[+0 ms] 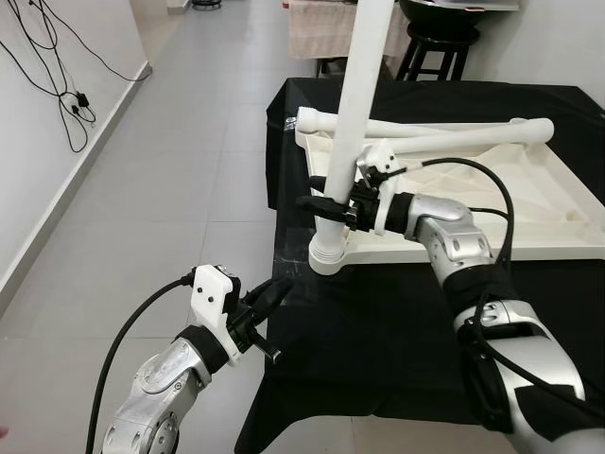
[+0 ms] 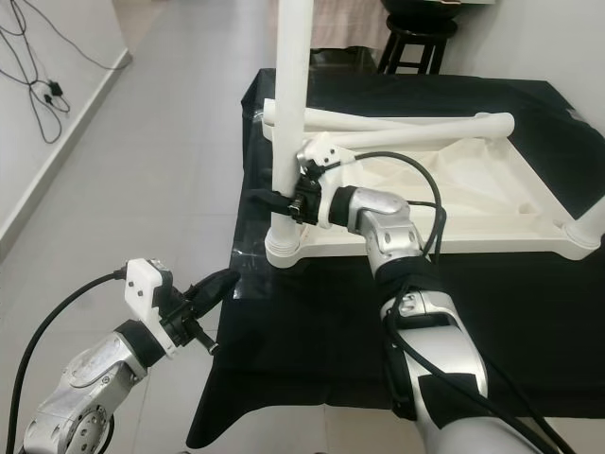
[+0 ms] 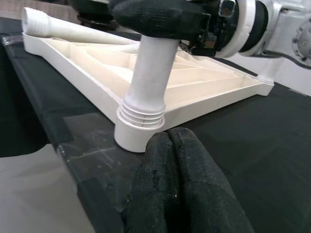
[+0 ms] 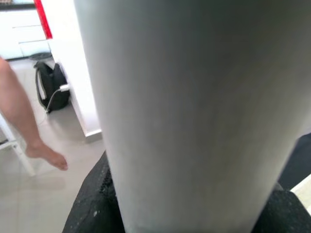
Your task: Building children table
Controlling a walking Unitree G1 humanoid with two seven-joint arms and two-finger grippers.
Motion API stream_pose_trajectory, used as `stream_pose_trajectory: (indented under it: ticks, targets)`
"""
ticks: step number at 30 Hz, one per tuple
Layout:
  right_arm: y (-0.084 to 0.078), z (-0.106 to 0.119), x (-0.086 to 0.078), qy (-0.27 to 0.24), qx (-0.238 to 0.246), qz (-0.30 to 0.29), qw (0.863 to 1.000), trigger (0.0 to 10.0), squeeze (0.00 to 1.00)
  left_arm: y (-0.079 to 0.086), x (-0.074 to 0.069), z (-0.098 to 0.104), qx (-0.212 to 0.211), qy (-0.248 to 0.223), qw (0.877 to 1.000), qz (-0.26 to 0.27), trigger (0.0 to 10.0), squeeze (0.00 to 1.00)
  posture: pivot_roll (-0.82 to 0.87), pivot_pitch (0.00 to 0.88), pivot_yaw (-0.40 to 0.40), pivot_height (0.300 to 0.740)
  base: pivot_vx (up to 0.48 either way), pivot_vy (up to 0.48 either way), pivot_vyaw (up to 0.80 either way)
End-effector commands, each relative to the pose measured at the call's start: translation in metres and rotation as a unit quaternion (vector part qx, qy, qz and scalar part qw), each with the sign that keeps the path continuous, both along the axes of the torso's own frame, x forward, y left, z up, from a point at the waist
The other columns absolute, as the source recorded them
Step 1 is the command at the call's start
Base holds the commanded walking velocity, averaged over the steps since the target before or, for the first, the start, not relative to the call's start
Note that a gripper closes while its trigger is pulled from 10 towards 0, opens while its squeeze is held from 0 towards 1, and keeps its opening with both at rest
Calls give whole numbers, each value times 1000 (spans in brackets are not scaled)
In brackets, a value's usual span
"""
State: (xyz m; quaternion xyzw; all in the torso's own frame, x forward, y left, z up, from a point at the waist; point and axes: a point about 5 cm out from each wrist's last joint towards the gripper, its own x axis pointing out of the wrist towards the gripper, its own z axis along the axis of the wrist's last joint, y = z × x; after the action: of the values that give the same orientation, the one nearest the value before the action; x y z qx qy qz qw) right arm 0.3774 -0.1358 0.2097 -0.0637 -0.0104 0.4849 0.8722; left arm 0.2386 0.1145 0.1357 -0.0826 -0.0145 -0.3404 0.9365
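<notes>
A white plastic table top (image 1: pixel 492 232) lies upside down on a black-covered table (image 1: pixel 378 340). One white leg (image 1: pixel 354 104) stands upright in the near-left corner socket (image 1: pixel 328 255). My right gripper (image 1: pixel 326 210) is shut on this upright leg just above the socket. Two more white legs (image 1: pixel 425 132) lie across the table top. My left gripper (image 1: pixel 279 291) hovers shut at the table's left edge, just short of the socket, holding nothing. In the left wrist view its fingers (image 3: pixel 175 184) point at the socket (image 3: pixel 138 138).
A black stool (image 1: pixel 437 43) stands behind the table. Cables (image 1: pixel 57 76) hang on the left wall over grey floor tiles. A person's bare leg and foot (image 4: pixel 34 141) and a black bag (image 4: pixel 51 92) are on the floor beyond the leg.
</notes>
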Motion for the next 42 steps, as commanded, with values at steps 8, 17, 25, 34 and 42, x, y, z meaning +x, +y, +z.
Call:
stream_pose_trajectory:
  ticks: [8,17,25,34,42]
  targets:
    - [17,-71,-41,74,17,-337,938,0,0,4,-1,-3,3,10,1000,-6,10000,0,17,103,-31,740,0,0,0]
    - [33,-66,-35,42,1,-314,948,0,0,4,-1,-5,8,13,1000,-11,10000,0,17,93,-49,740,0,0,0]
    - [45,-30,-22,18,58,-183,981,10000,729,3,-1,-5,7,13,1000,-4,10000,0,26,83,-43,740,0,0,0]
    - [39,-4,-20,-20,21,21,999,10000,0,2,0,-4,6,12,1000,-3,10000,0,28,88,-43,740,0,0,0]
    - [33,-1,-11,15,0,99,995,10000,0,2,0,-4,6,10,1000,0,10000,0,36,87,-47,740,0,0,0]
